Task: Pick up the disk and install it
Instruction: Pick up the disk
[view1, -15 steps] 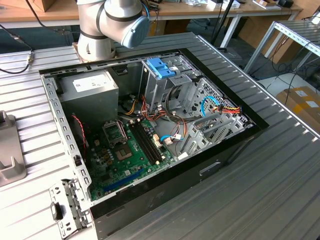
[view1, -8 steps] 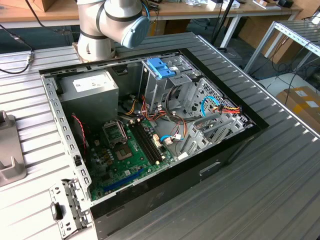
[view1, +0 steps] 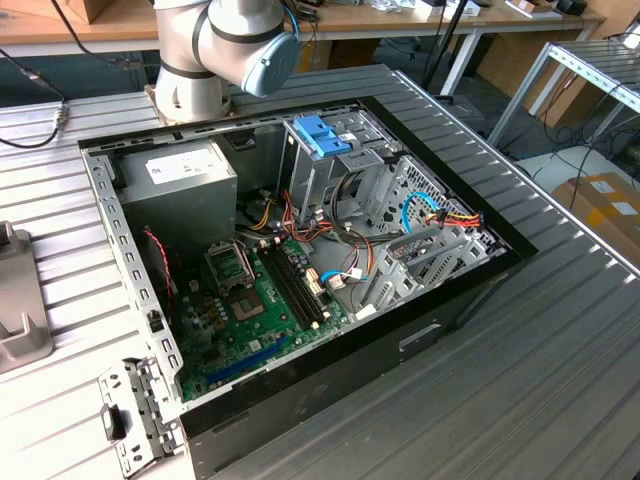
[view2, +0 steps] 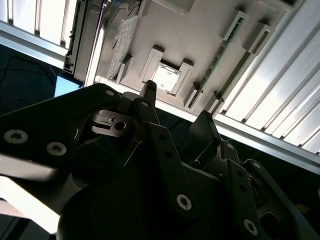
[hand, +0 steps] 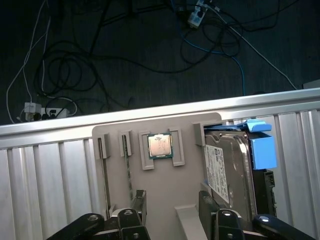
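The disk (hand: 234, 172) is a silver-grey drive with a white label and bright blue rails. It stands on edge at one end of a beige tray (hand: 186, 131) on the ribbed metal table. My gripper (hand: 172, 212) hovers over the tray and is open, with nothing between its dark fingers (hand: 206, 207). One finger is close to the disk's labelled face, while the other is over the tray's middle. In the second wrist view the gripper (view2: 177, 107) is open too, and the disk's label (view2: 121, 44) lies beyond the fingertips.
A processor chip (hand: 160, 145) and a thin memory stick (hand: 128, 167) sit in the tray's other slots. In the exterior view, the open computer case (view1: 460, 300) holds a metal drive cage (view1: 345, 170) with a blue clip (view1: 322, 135), a grey power supply (view1: 180, 180) and a motherboard (view1: 262, 310).
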